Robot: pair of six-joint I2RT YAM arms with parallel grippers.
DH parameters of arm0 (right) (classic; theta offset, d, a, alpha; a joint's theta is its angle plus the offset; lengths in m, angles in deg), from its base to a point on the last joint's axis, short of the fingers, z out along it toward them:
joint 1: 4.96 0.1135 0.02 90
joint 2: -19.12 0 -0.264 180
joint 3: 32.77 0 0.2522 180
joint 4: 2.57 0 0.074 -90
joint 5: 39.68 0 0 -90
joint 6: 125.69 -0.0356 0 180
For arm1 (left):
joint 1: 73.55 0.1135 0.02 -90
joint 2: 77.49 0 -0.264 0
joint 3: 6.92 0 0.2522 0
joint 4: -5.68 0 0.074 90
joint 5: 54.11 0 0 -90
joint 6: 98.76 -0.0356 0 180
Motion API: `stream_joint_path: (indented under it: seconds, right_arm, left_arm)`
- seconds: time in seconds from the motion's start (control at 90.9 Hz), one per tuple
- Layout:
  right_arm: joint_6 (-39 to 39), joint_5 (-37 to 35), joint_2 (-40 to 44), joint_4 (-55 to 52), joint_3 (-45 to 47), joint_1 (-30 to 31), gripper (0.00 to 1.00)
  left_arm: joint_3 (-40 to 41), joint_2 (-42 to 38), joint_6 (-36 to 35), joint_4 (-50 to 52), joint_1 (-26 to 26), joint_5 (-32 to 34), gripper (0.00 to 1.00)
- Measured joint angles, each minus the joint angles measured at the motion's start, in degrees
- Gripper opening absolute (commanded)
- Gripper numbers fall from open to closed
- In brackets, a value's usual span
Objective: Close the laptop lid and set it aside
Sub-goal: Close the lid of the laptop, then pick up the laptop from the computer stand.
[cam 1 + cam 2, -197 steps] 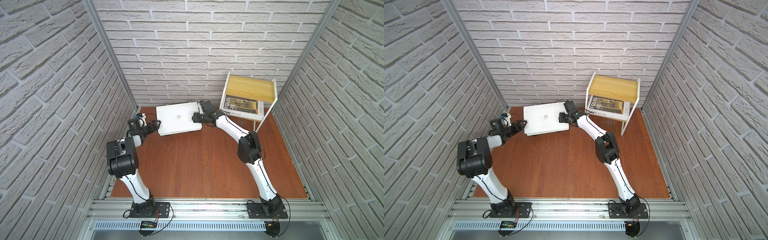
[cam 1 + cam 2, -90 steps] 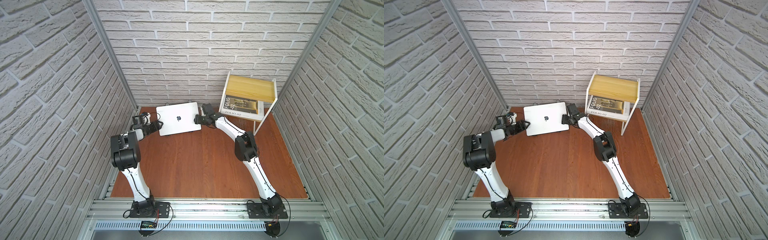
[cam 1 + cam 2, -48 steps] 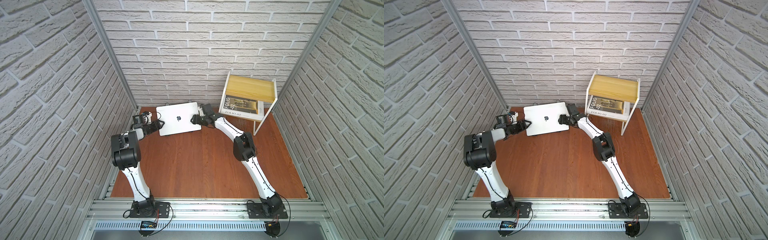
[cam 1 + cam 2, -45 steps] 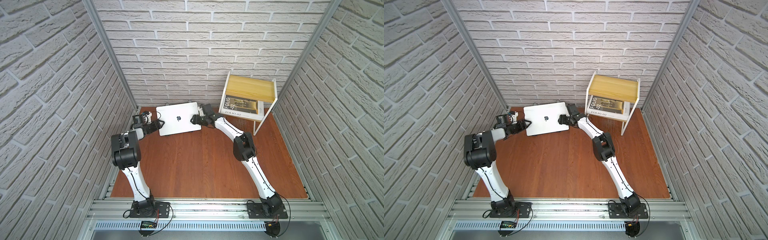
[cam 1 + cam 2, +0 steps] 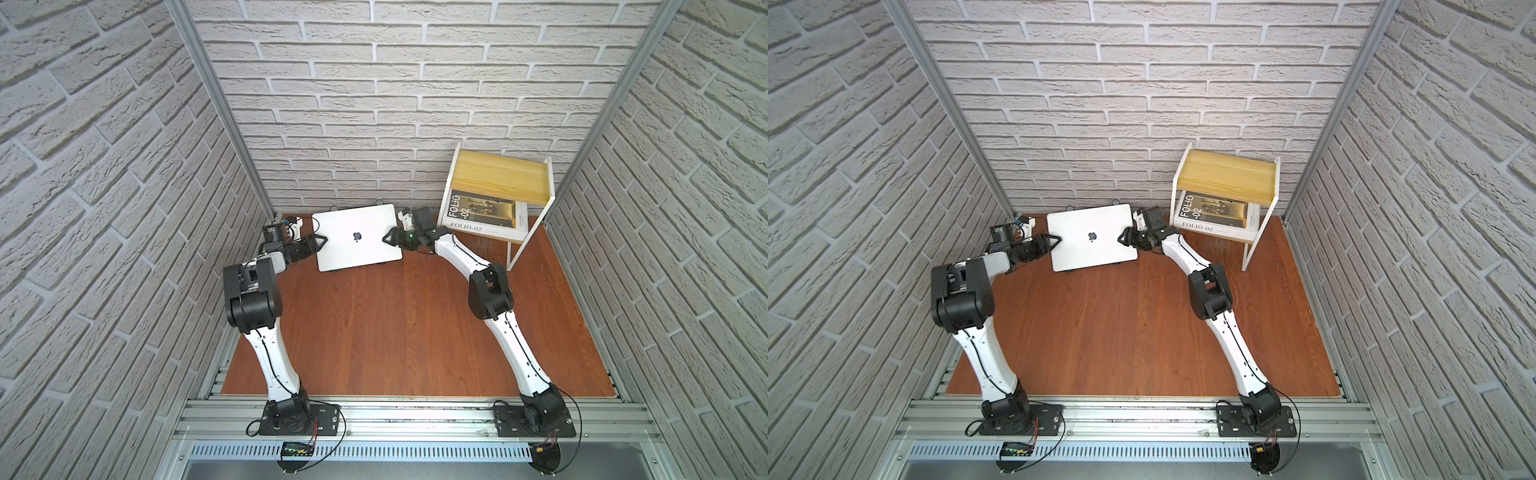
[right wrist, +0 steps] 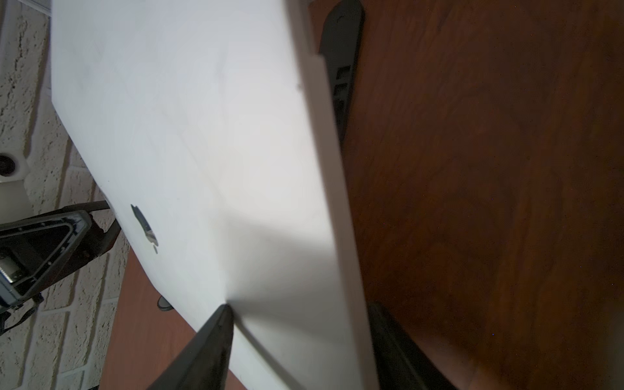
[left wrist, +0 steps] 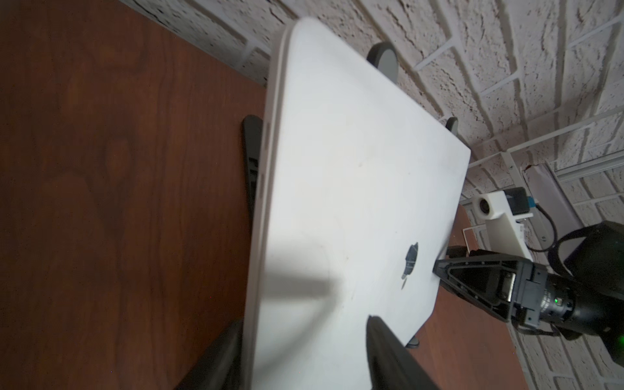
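Your left gripper (image 7: 304,324) sets one finger over the lid (image 7: 354,169) and one under the laptop (image 5: 361,253). Your right gripper (image 6: 297,307) straddles the opposite edge, its upper fingertip (image 6: 216,324) touching the lid. The left one does not pinch yet; you cannot tell whether the right one does. The laptop lies closed on a mostly hidden dark stand (image 7: 251,162), at the back of the wooden table (image 5: 395,324) near the brick wall (image 5: 374,104). The shelf (image 5: 498,178) beside it holds a FOLIO-02 book (image 5: 478,214).

White brick walls (image 5: 374,104), reddish wooden floor (image 5: 395,324) — small wood-topped shelf (image 5: 498,183)
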Motion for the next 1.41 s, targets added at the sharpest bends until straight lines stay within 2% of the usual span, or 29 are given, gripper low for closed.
stream_joint_path:
  seconds: [0.088,0.319,0.561,1.408]
  right_arm:
    - [-0.83,0.96,0.00,0.46,0.00,-0.22,0.60]
    - [-2.10,2.27,0.17,2.14,1.01,-0.52,0.57]
    - [-3.89,3.89,3.48,8.81,8.92,-0.57,0.51]
    - [-15.91,5.09,14.82,22.27,28.87,0.85,0.42]
  left_arm:
    - [-0.02,0.04,-0.13,0.28,0.26,0.31,0.41]
    - [-0.09,0.09,-0.66,0.70,0.66,0.83,0.33]
    - [-0.09,0.07,-0.87,0.68,0.98,1.36,0.33]
    - [0.13,-0.70,-0.94,0.35,1.99,1.77,0.33]
